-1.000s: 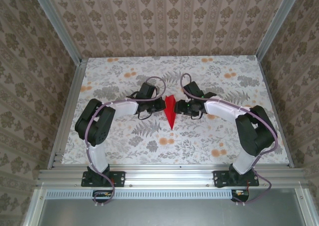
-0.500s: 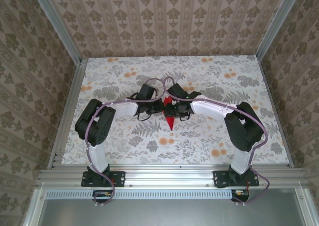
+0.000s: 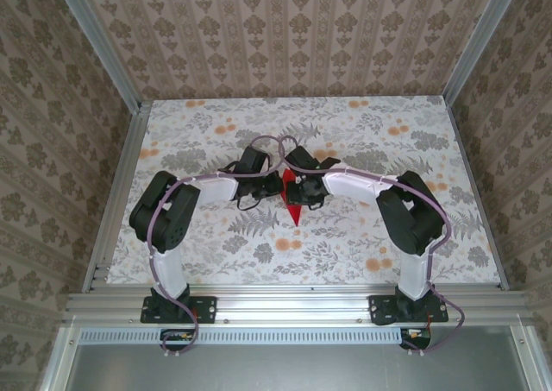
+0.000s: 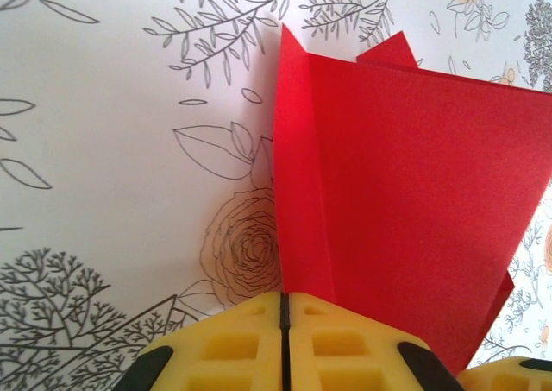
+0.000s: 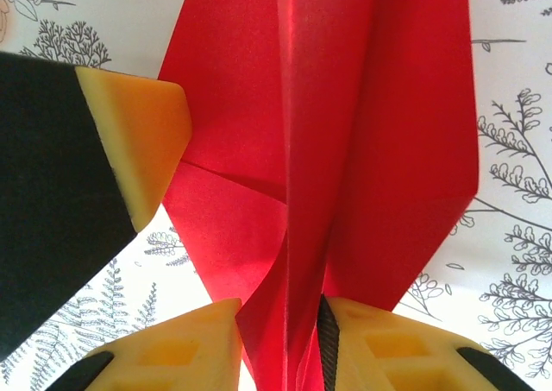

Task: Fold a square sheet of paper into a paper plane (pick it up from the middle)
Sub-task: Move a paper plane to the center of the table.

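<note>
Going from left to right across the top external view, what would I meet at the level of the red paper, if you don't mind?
The left arm → left gripper → paper plane → right arm. The right gripper overlaps the plane, so it is left out.

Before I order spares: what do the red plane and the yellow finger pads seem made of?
Paper plane: thin red paper, faint sheen; sharp creases, layered flaps. Yellow finger pads: matte moulded rubber or plastic, can't tell which; recessed pockets show.
</note>
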